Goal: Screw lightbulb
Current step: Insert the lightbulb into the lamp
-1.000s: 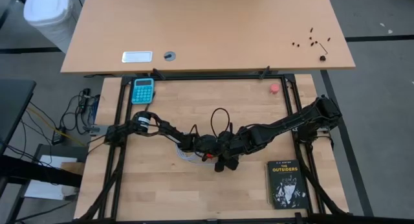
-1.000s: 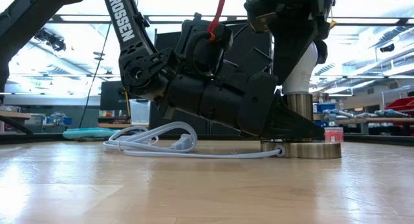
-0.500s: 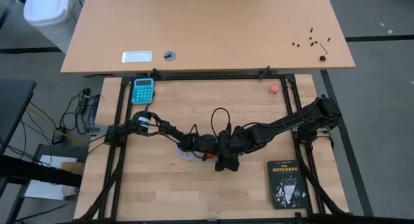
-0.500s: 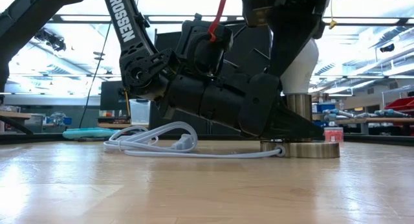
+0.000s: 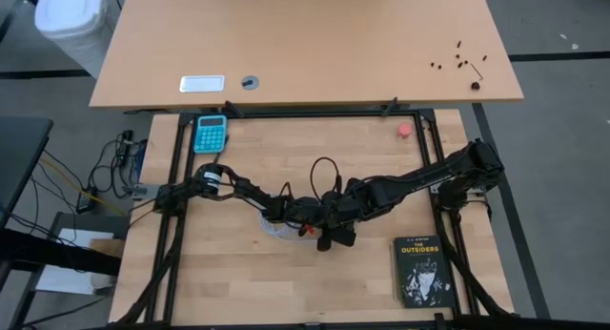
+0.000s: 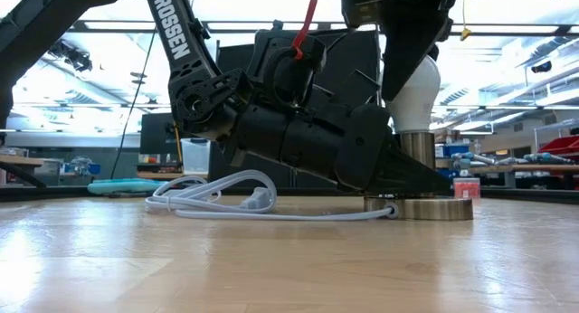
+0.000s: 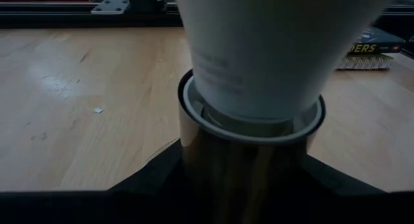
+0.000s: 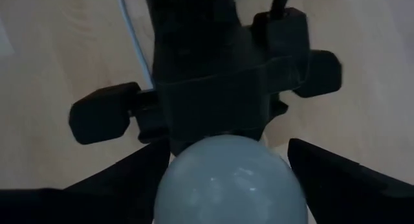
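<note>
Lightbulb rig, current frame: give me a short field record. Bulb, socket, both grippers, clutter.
lightbulb: white bulb upright, its base seated in the socket
socket: brass-coloured collar on a round base, white cord trailing across the table
left gripper: low at the socket, clamped on the collar
right gripper: above the bulb, fingers spread either side of the dome, gaps visible, not gripping
book: black book flat near the right arm's side
other: teal calculator and small red object at the far edge

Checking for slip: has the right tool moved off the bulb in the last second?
Yes. In the low view the right tool has shifted slightly up off the lightbulb, uncovering more of it.
</note>
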Controlling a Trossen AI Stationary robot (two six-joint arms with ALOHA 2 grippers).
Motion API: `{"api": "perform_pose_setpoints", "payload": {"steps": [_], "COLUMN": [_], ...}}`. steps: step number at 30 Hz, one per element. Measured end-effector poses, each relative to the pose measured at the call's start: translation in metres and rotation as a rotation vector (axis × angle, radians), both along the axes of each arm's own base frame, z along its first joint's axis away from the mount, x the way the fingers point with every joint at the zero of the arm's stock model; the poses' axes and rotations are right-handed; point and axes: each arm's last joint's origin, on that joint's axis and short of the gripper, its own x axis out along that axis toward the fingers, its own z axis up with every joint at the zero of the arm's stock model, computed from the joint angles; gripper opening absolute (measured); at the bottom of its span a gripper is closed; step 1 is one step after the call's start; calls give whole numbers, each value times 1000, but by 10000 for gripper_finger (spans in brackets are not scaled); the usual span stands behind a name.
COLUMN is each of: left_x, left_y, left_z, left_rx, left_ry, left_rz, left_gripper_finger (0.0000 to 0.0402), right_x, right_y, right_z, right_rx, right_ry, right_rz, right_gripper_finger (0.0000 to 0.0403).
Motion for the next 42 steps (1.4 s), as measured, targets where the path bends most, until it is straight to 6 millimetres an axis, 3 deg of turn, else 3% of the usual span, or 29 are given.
{"api": "perform_pose_setpoints", "payload": {"steps": [13,23,42], "left_x": [0,0,0], "left_y": [0,-1,-1], "left_z": [0,0,-1], "left_rx": [0,3,2], "left_ry": [2,2,3], "left_rz": [-5,-7,-10], "left_gripper_finger": [193,193,193], "right_x": [-5,-4,-5], "right_y": [-1,10,11], "right_z": [2,3,3], "right_rx": [-6,-92,-174], "right_ry": [33,24,43], "right_rz": [28,324,574], "right_gripper_finger": [321,320,323]}}
